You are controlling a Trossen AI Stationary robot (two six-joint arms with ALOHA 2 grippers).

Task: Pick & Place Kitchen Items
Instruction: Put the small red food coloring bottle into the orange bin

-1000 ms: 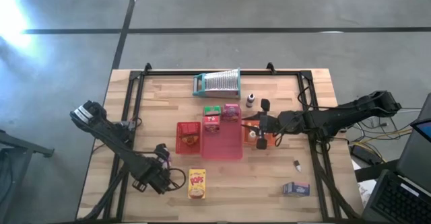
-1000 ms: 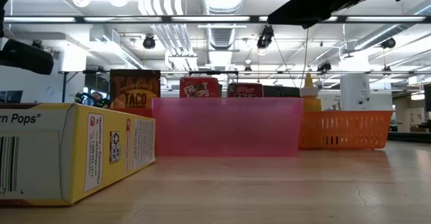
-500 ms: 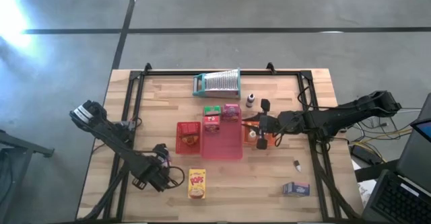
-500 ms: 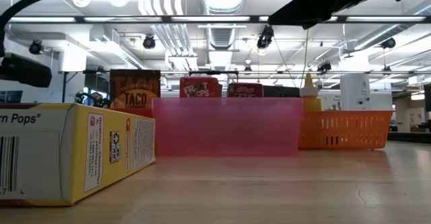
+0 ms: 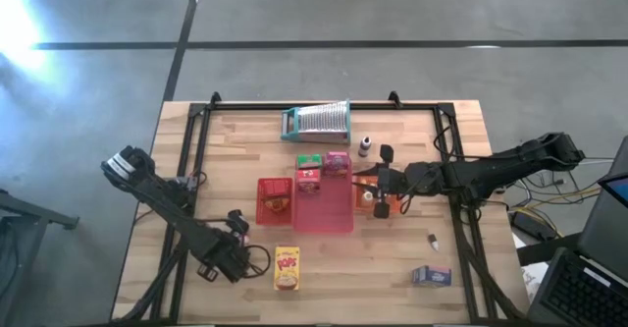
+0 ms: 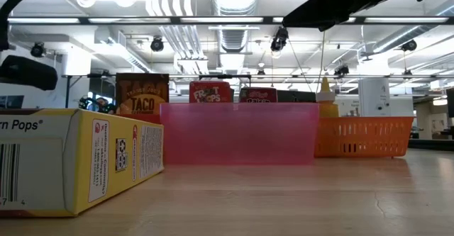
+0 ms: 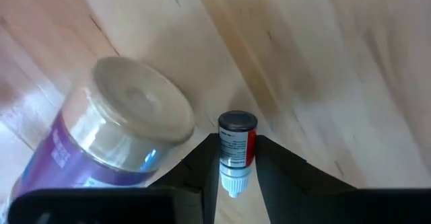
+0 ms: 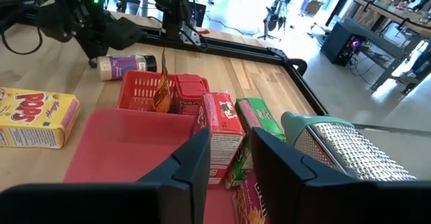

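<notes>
Colours and patterns of the items on the pale wood table (image 5: 412, 131).

Yellow Pops box (image 5: 286, 268) with red lettering; translucent pink tray (image 5: 324, 219); red basket (image 5: 265, 190); orange basket (image 6: 365, 137); green box (image 8: 259, 120); red box (image 8: 221, 135); ribbed silver grater (image 5: 324, 120), teal frame; purple-labelled jar (image 7: 101, 150), black lid; small bottle (image 7: 235, 150), white cap, red-and-white label; blue-purple box (image 5: 431, 276).
</notes>
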